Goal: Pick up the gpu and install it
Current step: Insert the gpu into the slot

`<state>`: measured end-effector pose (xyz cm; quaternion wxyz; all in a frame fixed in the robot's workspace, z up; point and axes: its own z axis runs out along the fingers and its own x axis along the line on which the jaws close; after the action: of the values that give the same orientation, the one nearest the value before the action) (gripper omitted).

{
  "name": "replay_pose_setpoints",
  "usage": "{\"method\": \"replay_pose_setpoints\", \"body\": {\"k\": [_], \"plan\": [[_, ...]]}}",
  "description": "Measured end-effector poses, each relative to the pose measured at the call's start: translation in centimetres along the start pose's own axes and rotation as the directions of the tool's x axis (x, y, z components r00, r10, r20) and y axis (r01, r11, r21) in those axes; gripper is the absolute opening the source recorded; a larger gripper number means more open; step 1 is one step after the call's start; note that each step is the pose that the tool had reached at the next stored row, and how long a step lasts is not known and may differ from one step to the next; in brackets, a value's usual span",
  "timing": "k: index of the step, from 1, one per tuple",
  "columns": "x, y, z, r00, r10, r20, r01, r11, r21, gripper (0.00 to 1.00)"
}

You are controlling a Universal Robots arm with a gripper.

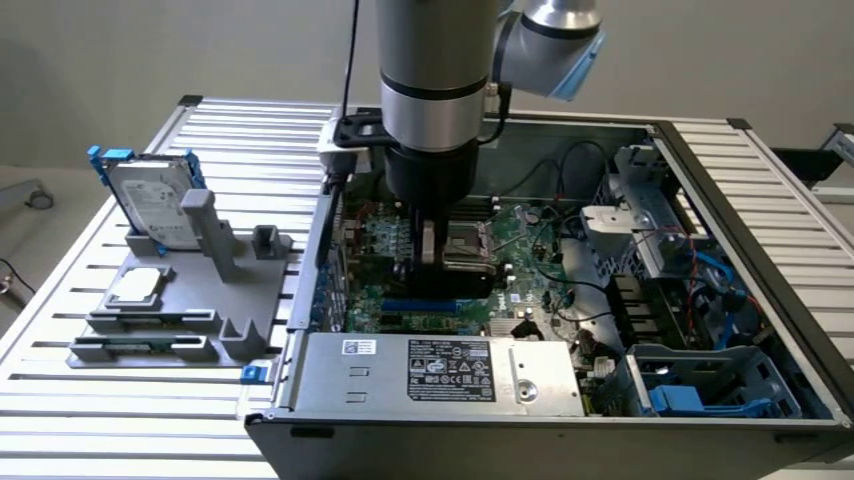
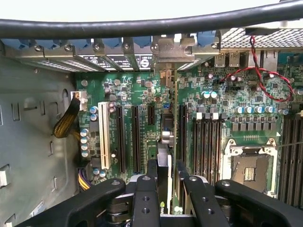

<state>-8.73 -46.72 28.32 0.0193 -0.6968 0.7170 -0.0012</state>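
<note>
1. The gpu (image 2: 165,142) is gripped edge-on between the fingers of the gripper (image 2: 166,189), low inside the computer case (image 1: 534,425).
2. Its long axis is aligned with the black slots (image 2: 135,137), its far end toward the rear panel.
3. Little room is left: slots lie just beside it, and the processor socket (image 2: 248,163) is near.

Upper middle of the exterior frame: thick silver-grey cylindrical arm (image 1: 427,60), dark ring band around it, pale blue cap on the rounded joint (image 1: 567,45) behind. Thin black cable (image 1: 351,50) alongside. Lower down, black gripper (image 1: 437,250). From the wrist, matte black linkage bars studded with round silver screws (image 2: 191,178).
</note>
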Motion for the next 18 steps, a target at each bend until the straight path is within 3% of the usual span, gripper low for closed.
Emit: {"method": "replay_pose_setpoints", "body": {"k": [18], "plan": [[0.04, 0.38, 0.91, 1.0, 0.0, 0.0006, 0.0, 1.0, -0.0002, 0.26]]}}
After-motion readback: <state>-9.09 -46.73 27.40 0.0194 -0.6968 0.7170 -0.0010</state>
